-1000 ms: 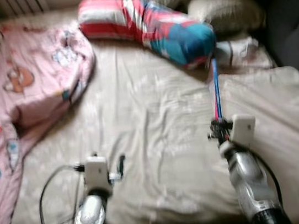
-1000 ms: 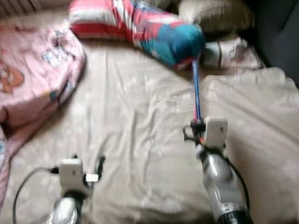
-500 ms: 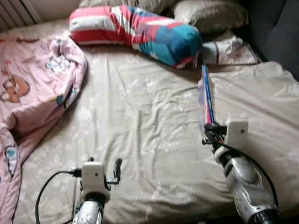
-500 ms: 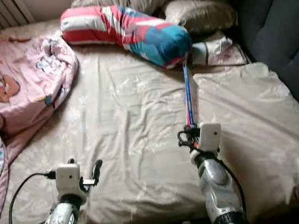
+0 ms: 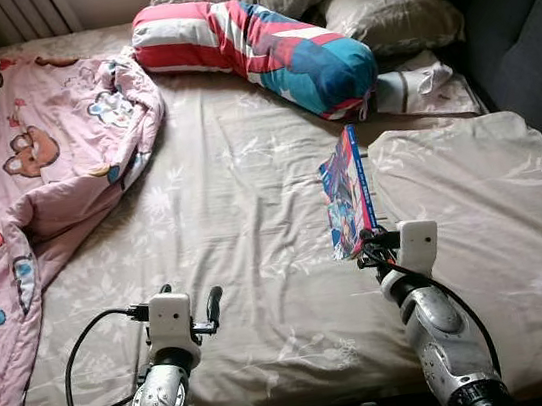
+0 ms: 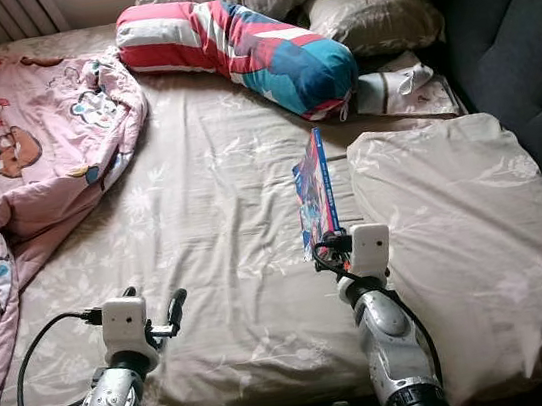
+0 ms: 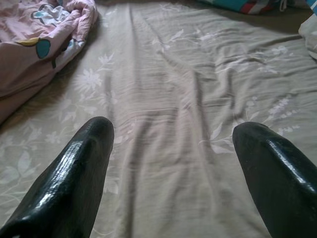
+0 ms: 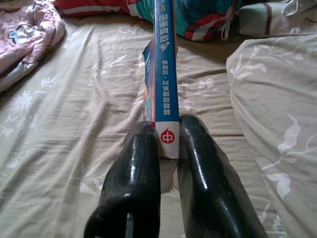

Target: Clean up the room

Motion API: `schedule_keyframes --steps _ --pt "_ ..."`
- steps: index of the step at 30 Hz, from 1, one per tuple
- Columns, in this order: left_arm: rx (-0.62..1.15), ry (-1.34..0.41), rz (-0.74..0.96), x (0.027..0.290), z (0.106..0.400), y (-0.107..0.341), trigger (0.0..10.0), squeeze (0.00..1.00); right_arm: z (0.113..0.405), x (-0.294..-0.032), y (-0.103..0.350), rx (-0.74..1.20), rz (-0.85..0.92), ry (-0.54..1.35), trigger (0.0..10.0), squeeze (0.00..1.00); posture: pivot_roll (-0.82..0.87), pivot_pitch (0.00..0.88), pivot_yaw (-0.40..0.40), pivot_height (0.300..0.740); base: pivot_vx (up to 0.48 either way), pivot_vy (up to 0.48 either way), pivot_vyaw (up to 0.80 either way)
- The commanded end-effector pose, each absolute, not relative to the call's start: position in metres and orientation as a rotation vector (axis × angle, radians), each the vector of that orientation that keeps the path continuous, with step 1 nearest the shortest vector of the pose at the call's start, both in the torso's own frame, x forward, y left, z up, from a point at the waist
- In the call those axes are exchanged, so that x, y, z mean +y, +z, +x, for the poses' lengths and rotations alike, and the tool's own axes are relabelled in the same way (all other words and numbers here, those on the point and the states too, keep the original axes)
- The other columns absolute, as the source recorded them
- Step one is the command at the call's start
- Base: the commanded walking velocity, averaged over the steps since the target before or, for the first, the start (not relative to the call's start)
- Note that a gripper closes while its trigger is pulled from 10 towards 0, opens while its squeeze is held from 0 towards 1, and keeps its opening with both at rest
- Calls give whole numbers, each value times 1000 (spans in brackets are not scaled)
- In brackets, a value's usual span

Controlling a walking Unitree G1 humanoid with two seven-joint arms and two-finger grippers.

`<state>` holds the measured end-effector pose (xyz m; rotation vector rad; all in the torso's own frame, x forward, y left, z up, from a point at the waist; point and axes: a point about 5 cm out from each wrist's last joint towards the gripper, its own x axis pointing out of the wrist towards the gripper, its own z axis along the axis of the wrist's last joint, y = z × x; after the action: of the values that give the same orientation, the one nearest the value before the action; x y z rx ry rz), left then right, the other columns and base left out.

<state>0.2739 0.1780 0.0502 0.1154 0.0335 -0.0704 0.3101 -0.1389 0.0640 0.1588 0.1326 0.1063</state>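
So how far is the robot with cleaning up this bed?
Little looks done yet. In hand: the right gripper is shut on the end of a blue book, held spine-up over the beige sheet. The left gripper is open and holds nothing. Left: the crumpled pink blanket and the striped bolster lying askew.

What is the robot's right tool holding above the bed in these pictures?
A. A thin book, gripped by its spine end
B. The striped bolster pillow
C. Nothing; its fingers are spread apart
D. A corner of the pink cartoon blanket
A: in the right wrist view the right tool has both black fingers pinched on the blue spine of a thin book, held edge-up over the bed sheet.
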Motion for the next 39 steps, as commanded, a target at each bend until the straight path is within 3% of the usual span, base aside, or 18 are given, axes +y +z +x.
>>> schedule_keyframes --steps 1,8,17,39 --pt "61 -64 113 180 270 44 10000 0 308 -136 63 136 149 122 10000 0 -10 227 -3 730 0 0 0" --pt "61 -63 116 181 270 45 10000 0 308 -135 60 167 133 120 10000 0 -6 223 -3 730 0 0 0" --pt "62 -65 118 181 270 46 10000 0 309 -134 60 167 131 122 10000 0 -6 222 -1 678 0 0 0" --pt "68 -61 123 182 269 45 10000 0 309 -135 57 176 132 120 10000 0 -2 227 0 660 0 0 0"
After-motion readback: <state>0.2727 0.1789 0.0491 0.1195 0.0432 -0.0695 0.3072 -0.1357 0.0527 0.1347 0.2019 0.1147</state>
